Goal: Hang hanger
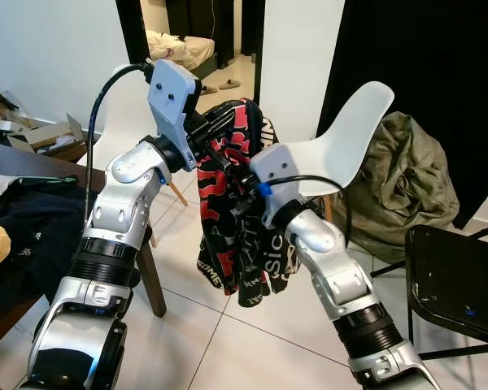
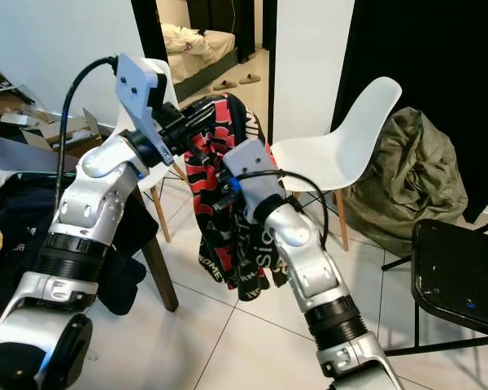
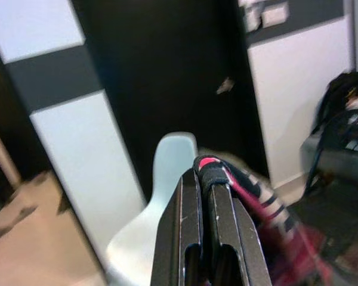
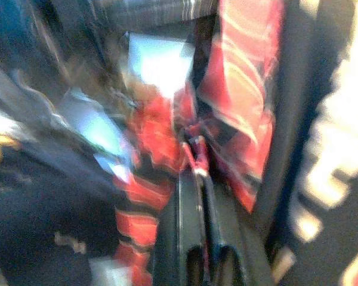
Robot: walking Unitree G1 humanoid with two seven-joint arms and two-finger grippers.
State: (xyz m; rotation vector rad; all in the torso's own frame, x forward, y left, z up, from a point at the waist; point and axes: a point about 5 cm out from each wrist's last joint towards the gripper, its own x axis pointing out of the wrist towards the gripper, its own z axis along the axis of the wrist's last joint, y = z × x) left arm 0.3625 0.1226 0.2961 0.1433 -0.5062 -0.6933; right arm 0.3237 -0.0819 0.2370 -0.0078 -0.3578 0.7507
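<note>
Together, left gripper and right gripper pinch the red-and-black garment

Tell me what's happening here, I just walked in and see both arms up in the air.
The robot is holding up a red and black patterned garment with both grippers. The left gripper is shut on the fabric near its top, and the right gripper pinches it lower down. The garment hangs above the tiled floor in front of a white chair. No hanger can be made out.

White chair beside olive bag; black chair; cardboard boxes.
</note>
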